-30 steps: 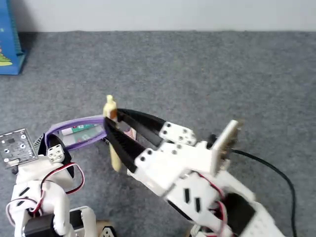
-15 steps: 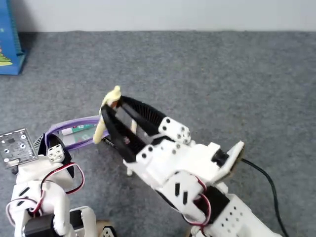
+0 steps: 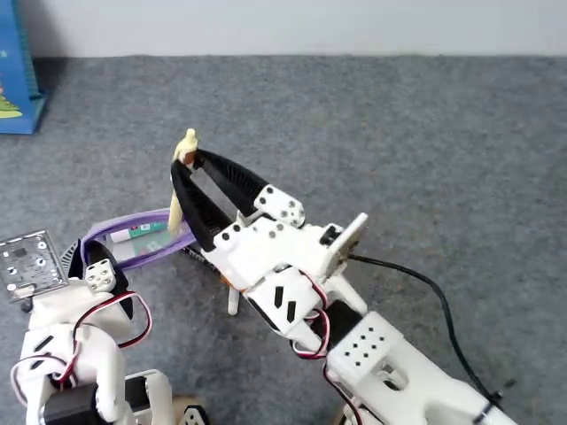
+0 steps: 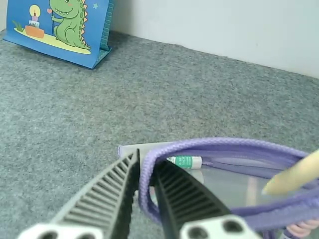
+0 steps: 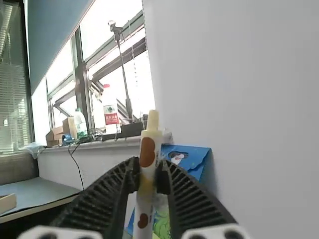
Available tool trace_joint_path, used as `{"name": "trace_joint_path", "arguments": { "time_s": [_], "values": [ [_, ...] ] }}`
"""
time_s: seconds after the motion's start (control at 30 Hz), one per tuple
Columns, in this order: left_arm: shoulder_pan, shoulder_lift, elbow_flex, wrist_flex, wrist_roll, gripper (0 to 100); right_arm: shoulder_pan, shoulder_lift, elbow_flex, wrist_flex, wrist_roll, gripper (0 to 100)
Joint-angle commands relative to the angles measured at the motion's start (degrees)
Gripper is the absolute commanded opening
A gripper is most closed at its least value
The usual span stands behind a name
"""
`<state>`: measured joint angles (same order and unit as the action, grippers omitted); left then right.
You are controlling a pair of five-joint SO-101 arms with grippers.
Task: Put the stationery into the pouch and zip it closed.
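A clear pouch with a purple zipper rim (image 3: 133, 232) lies at the left of the grey table. My left gripper (image 4: 143, 180) is shut on that purple rim (image 4: 219, 147), and a green-labelled item (image 4: 184, 161) lies inside. My right gripper (image 3: 184, 162) is shut on a cream pen with brown spots (image 3: 179, 190), held tilted with its top end up and its lower end by the pouch mouth. In the right wrist view the pen (image 5: 146, 191) stands between the black fingers (image 5: 115, 185). Its lower tip (image 4: 294, 173) shows over the pouch in the left wrist view.
A blue dinosaur gift bag (image 4: 59, 24) stands at the table's far left against the wall (image 3: 18, 71). A white stick-like item (image 3: 233, 299) lies on the carpet under the right arm. The right arm's black cable (image 3: 425, 292) runs over the carpet.
My right arm has lowered and shifted the steeply tilted pen, its top end now farther back. The left arm stays put.
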<state>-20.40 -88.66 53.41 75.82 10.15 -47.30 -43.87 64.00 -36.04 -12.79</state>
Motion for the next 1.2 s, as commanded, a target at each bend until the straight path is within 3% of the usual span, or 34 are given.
{"name": "trace_joint_path", "arguments": {
  "time_s": [0.0, 0.2, 0.37, 0.6, 0.8, 1.17],
  "values": [
    [-0.3, 0.1, -0.7, -0.1, -0.4, 1, 0.6, 1.9, 1.8, -5.3, 0.5, 0.7],
    [-0.3, 0.1, -0.7, -0.1, -0.4, 1, -0.4, -2.0, 6.0, -3.5, 0.6, 5.0],
    [-0.3, 0.1, -0.7, -0.1, -0.4, 1, -5.6, -13.5, 4.1, 20.3, 0.4, 22.1],
    [-0.3, 0.1, -0.7, -0.1, -0.4, 1, -6.4, -27.5, -3.7, 45.2, 0.2, 22.6],
    [-0.5, 0.1, -0.7, -0.1, -0.4, 1, -6.3, -31.8, -5.5, 53.8, 0.2, 22.6],
    [-5.9, -0.2, -1.1, -0.4, -0.3, 1, 9.6, -22.8, -6.0, 70.0, -10.4, 22.6]
  ]
}}
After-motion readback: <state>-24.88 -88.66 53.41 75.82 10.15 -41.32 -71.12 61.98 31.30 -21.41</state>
